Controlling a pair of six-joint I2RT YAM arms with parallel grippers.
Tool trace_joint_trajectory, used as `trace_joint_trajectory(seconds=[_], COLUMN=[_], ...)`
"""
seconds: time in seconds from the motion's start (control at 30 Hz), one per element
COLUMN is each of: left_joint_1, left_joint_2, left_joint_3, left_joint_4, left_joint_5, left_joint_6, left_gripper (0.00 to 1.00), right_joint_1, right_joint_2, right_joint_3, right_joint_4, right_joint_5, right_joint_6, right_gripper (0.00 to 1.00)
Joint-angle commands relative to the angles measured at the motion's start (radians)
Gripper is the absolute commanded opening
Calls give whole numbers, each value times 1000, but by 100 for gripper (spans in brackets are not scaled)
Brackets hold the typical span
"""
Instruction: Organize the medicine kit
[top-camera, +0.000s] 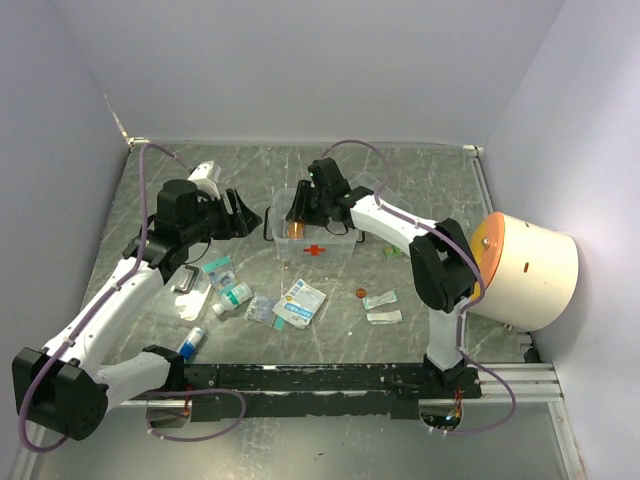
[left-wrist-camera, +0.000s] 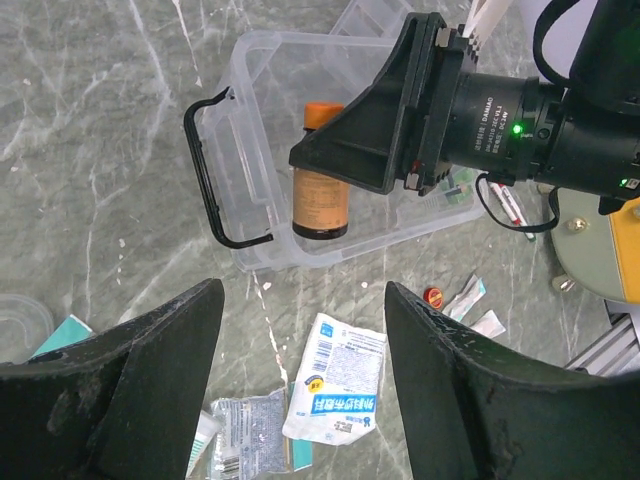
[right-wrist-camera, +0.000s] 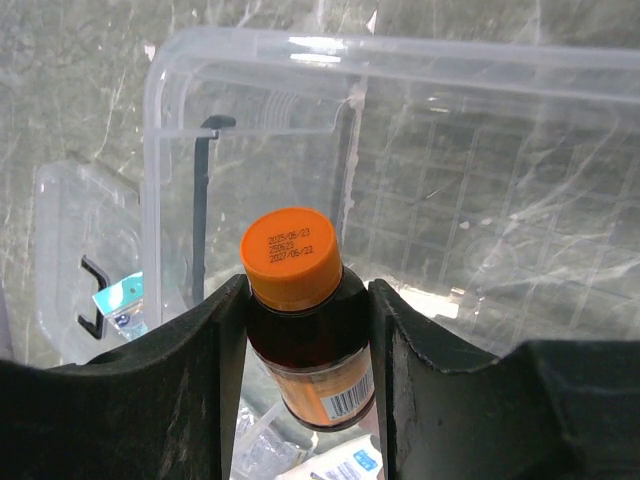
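The kit (top-camera: 340, 252) had a red cross (top-camera: 314, 249) on its front. Inside the kit, the bottle (right-wrist-camera: 305, 345) had a cap (right-wrist-camera: 291, 257) that read 2025/06/23 and 2027/06/22. Its label (right-wrist-camera: 345, 398) showed a barcode. The packet (left-wrist-camera: 335, 390) near the kit had print too small to read.

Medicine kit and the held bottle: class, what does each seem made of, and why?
The medicine kit looks like clear glossy plastic: the marbled table shows through its walls. The bottle seems dark amber glass or plastic, unclear which; its orange cap looks matte plastic.
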Motion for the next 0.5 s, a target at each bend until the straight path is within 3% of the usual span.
trace_joint_trajectory(seconds=[0.0, 0.47], left_joint_1=[-3, -3], left_joint_2=[-14, -12], left_joint_3=[33, 12], left_joint_4=[-34, -19], left_joint_5=[-44, -50], left_joint_6=[6, -7], left_gripper=[76, 75], right_joint_1=[12, 16], right_joint_2=[12, 68], right_joint_3=[14, -7], right_joint_4=[1, 23], right_joint_5=[-48, -106], right_joint_6=[53, 90], right_gripper=[29, 34])
